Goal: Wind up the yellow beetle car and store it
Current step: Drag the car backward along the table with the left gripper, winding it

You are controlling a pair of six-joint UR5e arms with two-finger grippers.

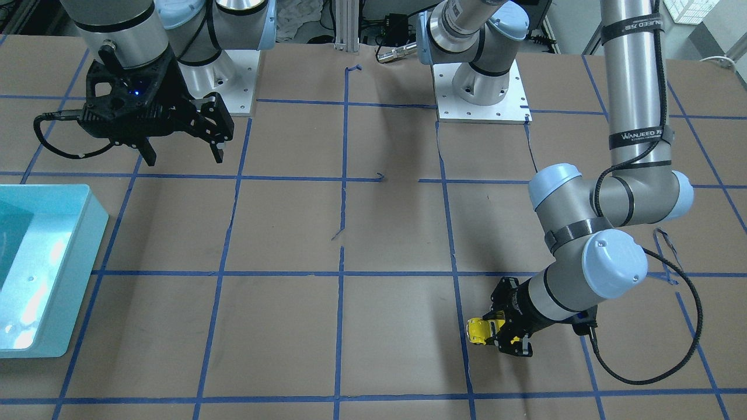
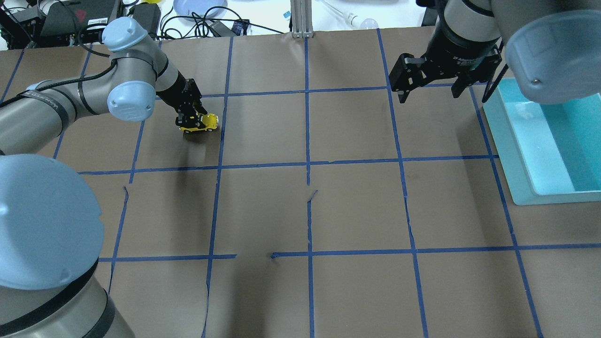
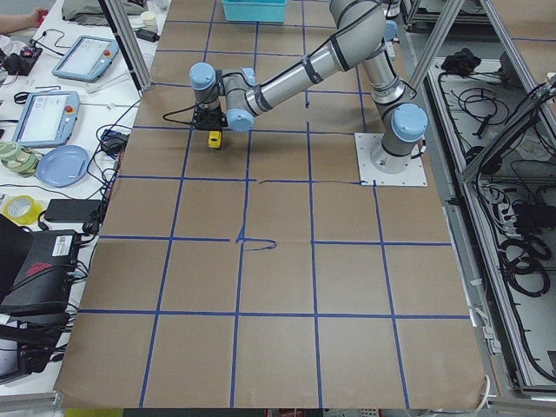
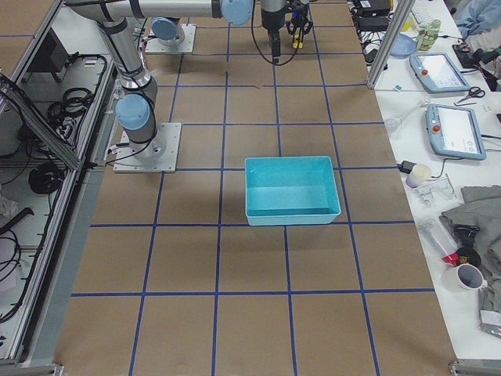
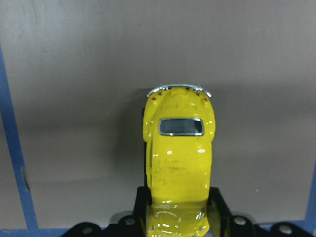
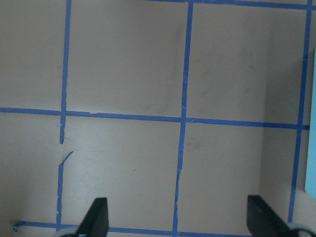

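The yellow beetle car (image 1: 480,331) is a tiny glossy toy between the fingers of my left gripper (image 1: 497,333), which is shut on its sides. It is held low at the brown table, far on my left side, in the overhead view (image 2: 204,123) and the exterior left view (image 3: 214,138). The left wrist view shows its roof and rear window (image 5: 180,163), with the gripper (image 5: 180,215) around its near end. The wheels do not touch the table. My right gripper (image 2: 428,94) is open and empty, hovering beside the bin; it also shows in the right wrist view (image 6: 180,219).
A light blue open bin (image 2: 509,145) stands on the table, seen in the front view (image 1: 87,233) and the exterior right view (image 4: 291,211). Blue tape lines grid the brown table cover. The arm bases stand at the robot's side.
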